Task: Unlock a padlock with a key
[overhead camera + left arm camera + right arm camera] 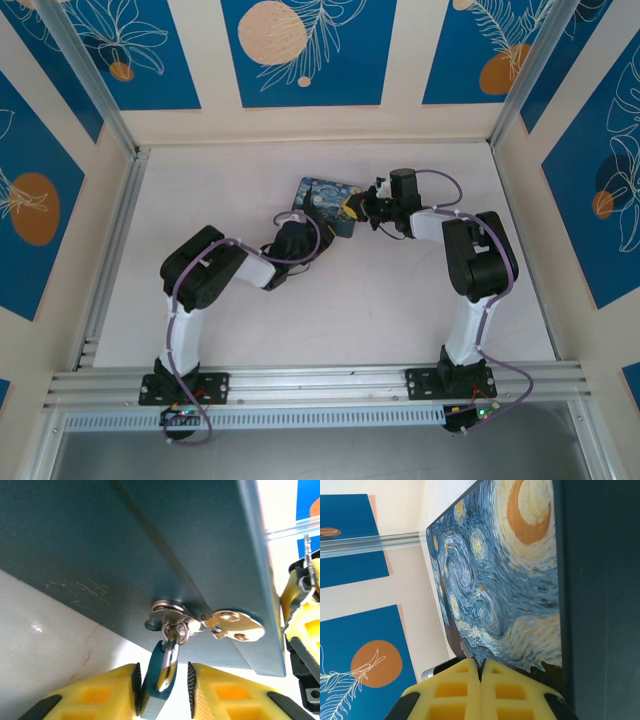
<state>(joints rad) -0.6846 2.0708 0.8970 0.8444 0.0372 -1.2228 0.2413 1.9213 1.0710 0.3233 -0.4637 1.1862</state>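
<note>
Right up close, yellow fingers (95, 697) of the left gripper (163, 669), parted and bracketing the padlock (159, 685): snug on one side, a sliver of gap on the other, not fully closed on it. Pulling back for the big picture: pale table (400, 300), and near its middle, a little toward the far edge, the painted box (322, 200) with its blue-and-yellow swirls. Reaching in at the box's right side, the right gripper (481, 666), pads pressed tight together. Down in size: silvery hasp (235, 625) on the box's dark side wall. Hanging from its ring, the padlock, shackle threaded through, body dangling between the left fingers. And smallest of all, the key (307, 555), a thin grey sliver pinched in the right gripper's tips, just beside the box's corner, apart from the padlock.
</note>
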